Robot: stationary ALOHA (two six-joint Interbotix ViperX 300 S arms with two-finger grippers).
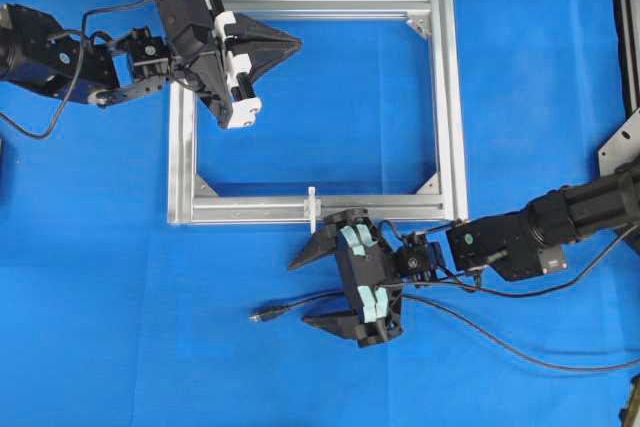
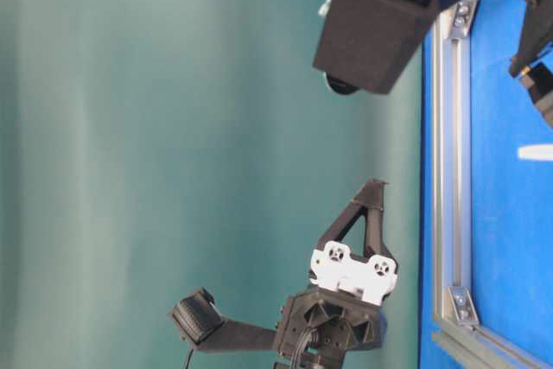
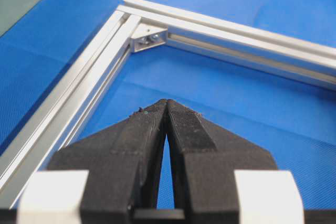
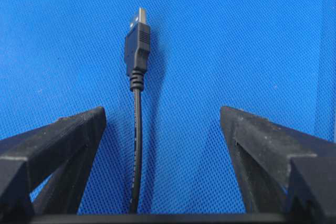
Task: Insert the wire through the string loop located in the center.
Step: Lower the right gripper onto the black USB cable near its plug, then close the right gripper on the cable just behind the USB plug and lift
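A blue table (image 1: 100, 297) carries a silver rectangular frame (image 1: 455, 97). Seen from overhead, the wire (image 1: 300, 307) lies on the table below the frame, running mostly left to right, its plug tip pointing left. The right gripper (image 1: 315, 290) straddles it, jaws spread wide, one on each side, grasping nothing. The tiny white string loop (image 1: 312, 207) stands at the middle of the frame's near rail, just above that gripper. The left gripper (image 1: 297, 43) hovers over the frame's far left corner, jaws clenched together and empty.

Only the right wrist view shows the plug closely: a black moulded body with a metal tip, pointing away from the camera, the cable running back between the parted jaws. The left wrist view shows the pressed-together jaws and a corner bracket (image 3: 149, 38).
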